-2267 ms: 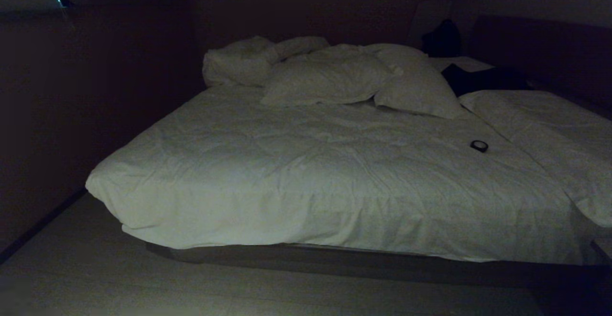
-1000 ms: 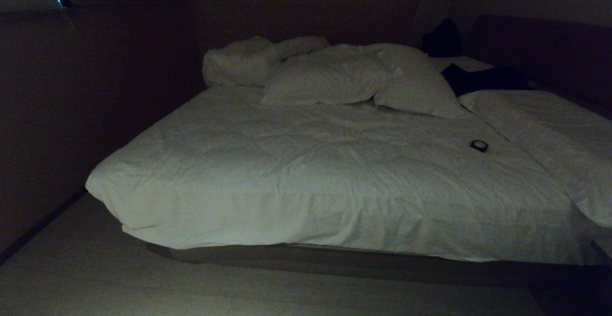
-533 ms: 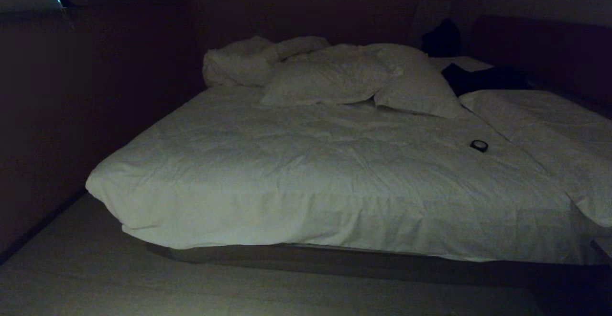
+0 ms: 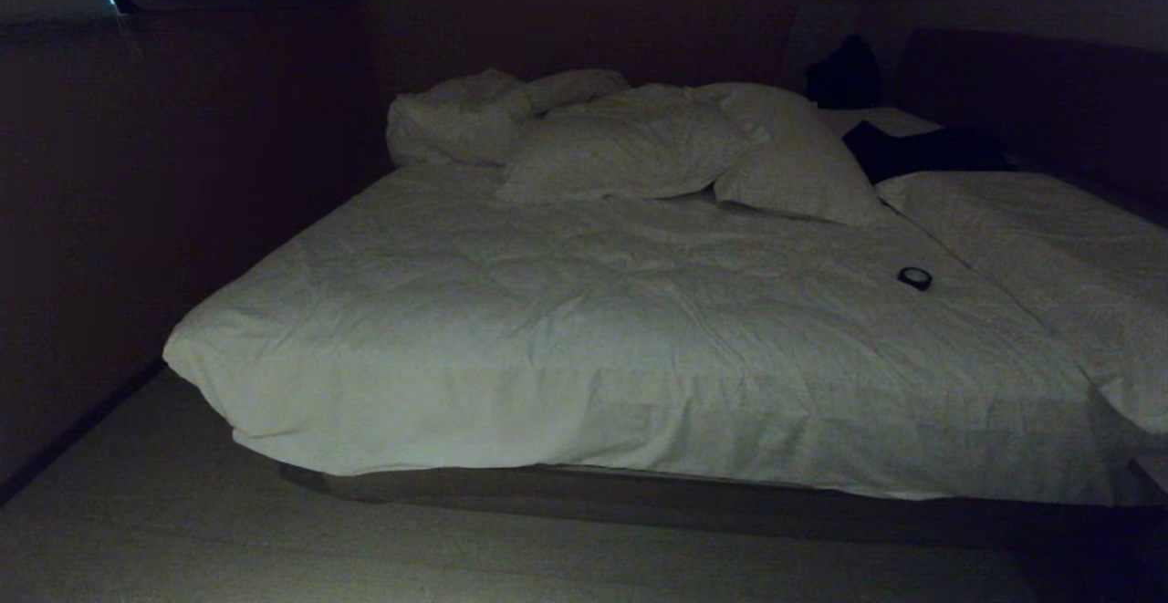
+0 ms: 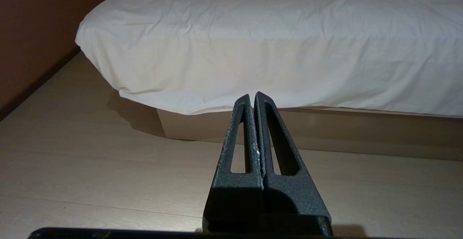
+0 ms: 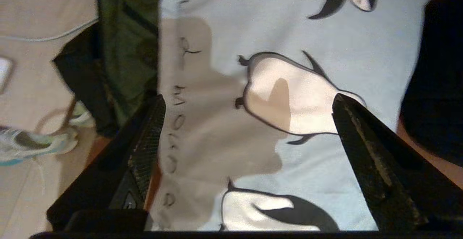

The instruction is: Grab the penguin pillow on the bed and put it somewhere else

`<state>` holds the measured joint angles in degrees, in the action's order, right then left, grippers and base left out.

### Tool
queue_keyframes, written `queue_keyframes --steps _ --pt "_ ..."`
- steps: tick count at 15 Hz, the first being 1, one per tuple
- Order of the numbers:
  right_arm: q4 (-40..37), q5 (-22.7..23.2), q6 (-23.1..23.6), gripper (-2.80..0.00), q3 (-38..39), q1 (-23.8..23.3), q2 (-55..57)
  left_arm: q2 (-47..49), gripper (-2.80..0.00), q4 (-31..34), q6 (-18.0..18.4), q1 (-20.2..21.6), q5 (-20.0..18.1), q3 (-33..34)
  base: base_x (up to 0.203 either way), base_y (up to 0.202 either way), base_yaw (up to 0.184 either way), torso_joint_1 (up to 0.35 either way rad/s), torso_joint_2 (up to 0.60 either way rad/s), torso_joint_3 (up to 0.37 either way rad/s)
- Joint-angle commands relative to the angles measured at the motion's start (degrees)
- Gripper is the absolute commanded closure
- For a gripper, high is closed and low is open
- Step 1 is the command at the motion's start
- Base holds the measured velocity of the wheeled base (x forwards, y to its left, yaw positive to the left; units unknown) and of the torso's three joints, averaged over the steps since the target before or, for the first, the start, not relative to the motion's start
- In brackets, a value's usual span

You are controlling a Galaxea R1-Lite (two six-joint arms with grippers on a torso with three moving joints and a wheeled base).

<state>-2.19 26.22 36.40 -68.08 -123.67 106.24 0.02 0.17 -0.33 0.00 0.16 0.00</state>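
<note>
Dim room, dark walls, pale floor (image 4: pixel 182 530). A wide low bed (image 4: pixel 639 375) with a wrinkled white duvet on a pale base is seen in the head view. Plain white pillows (image 4: pixel 630 151) are piled at the head end, with a bunched white one (image 4: pixel 456 119) beside them toward the wall. A small dark round object (image 4: pixel 914 278) lies on the duvet toward the robot's right. Dark clothing (image 4: pixel 912 151) is draped behind the pillows. Neither arm is seen in the head view.

Left end effector (image 5: pixel 253 99): fingers pressed together, nothing between them. It is held low above the floor and pointed at the near edge of the bed, apart from the overhanging duvet.

Right end effector (image 6: pixel 249 105): fingers spread wide, released, nothing gripped. The penguin pillow (image 6: pixel 289 87) is seen directly under it, filling the space between the two fingers; whether the fingertips touch the fabric cannot be told. The pillow is grey-blue with black-and-white penguins and a line of dark script along one edge. It is not seen in the head view, so its place relative to the bed cannot be told. Beside the pillow, a dark green garment (image 6: pixel 126 51) and a light sneaker (image 6: pixel 32 143) on the floor are noted.
</note>
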Motion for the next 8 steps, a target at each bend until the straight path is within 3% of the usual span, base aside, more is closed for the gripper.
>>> queue_keyframes --steps 1,3,4,6,8 --pt "-2.5 1.4 0.2 -2.80 0.1 0.4 -1.8 0.0 0.00 0.0 0.0 0.0 0.0 0.1 0.000 0.000 0.000 0.000 0.00 0.000" --pt "-6.1 4.5 0.2 -2.80 0.1 1.9 -3.7 0.0 0.00 0.0 0.0 0.0 0.0 0.1 0.000 0.000 0.000 0.000 0.00 0.000" --pt "-7.9 5.7 0.2 0.00 0.0 3.4 -5.0 0.0 0.00 0.0 0.0 0.0 0.0 0.1 0.000 0.000 0.000 0.000 0.00 0.000" --pt "-10.6 6.3 -1.0 0.00 0.0 8.5 -6.9 0.0 0.00 0.0 0.0 0.0 0.0 0.1 0.000 0.000 0.000 0.000 0.00 0.000" --pt "-12.0 5.9 -7.0 0.00 -0.1 14.9 -9.1 0.0 0.00 0.0 0.0 -0.1 0.0 0.1 0.000 0.000 0.000 0.000 0.00 0.000"
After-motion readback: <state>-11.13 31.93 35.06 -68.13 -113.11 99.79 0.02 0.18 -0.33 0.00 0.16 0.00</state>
